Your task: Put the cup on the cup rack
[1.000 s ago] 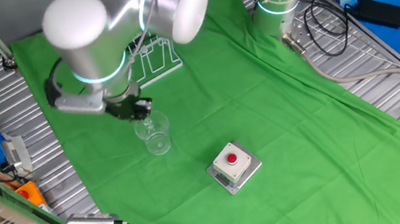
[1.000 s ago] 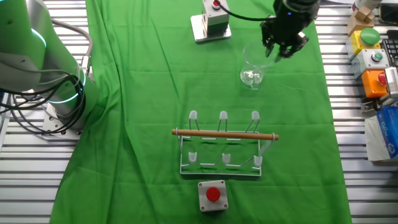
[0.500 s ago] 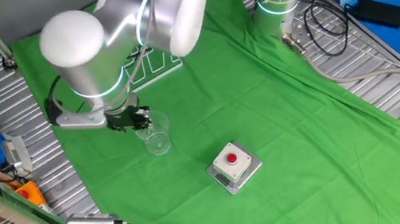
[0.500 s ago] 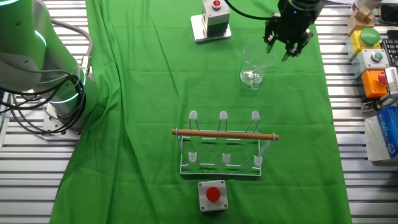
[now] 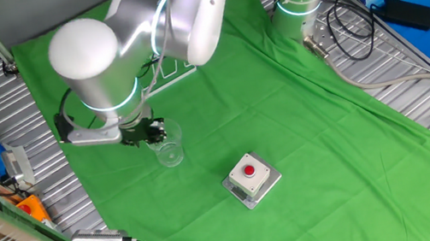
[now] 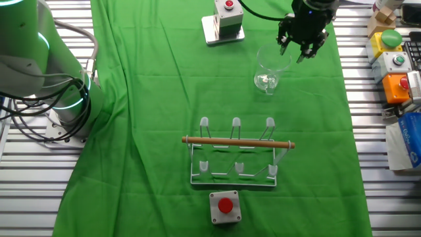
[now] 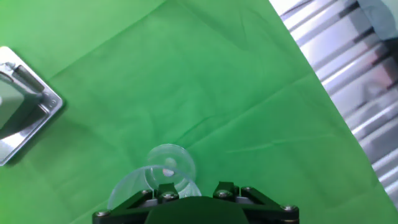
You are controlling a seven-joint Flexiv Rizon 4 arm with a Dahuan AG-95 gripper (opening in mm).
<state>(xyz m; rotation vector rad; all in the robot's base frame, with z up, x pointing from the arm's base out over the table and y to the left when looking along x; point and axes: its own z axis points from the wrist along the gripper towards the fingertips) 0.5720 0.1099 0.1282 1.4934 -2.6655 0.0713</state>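
Hand view shows the fingertips at the bottom edge; both black gripper fingers are in view, w/ the cup partly hidden under them. From one fixed view the cup rack is mostly behind the arm. Fingers look a little spread around the cup's rim, but can't tell if they touch or pinch it. Cup stands upright on the green cloth covering the surface, well apart from the rack, near a grey button box.
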